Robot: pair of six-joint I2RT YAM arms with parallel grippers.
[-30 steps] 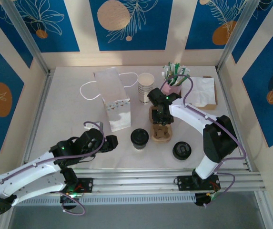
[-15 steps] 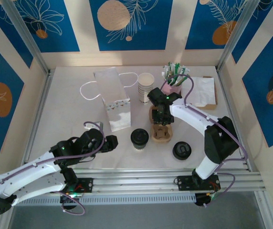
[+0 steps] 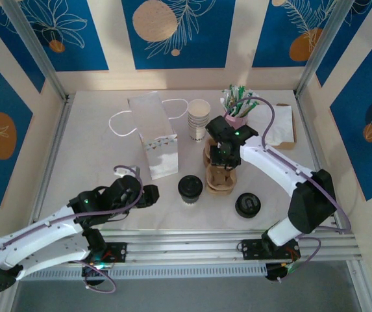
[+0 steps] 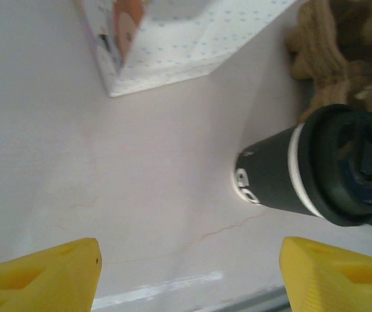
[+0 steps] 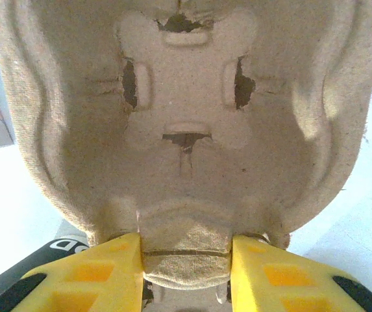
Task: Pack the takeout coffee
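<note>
Top external: takeout coffee (image 3: 190,187) right of left pincer (image 3: 148,195) (apart, jaws wide).

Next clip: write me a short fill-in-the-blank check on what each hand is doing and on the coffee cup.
1. The right hand is ____ on the rim of the cardboard carrier.
2. The left hand holds nothing and is ____.
3. The coffee cup stands on the table under a ____ lid.

Missing words: shut; open; black.

rough matt pulp carrier (image 5: 186,130); takeout coffee lid (image 4: 354,166) seemingly glossy plastic.
</note>
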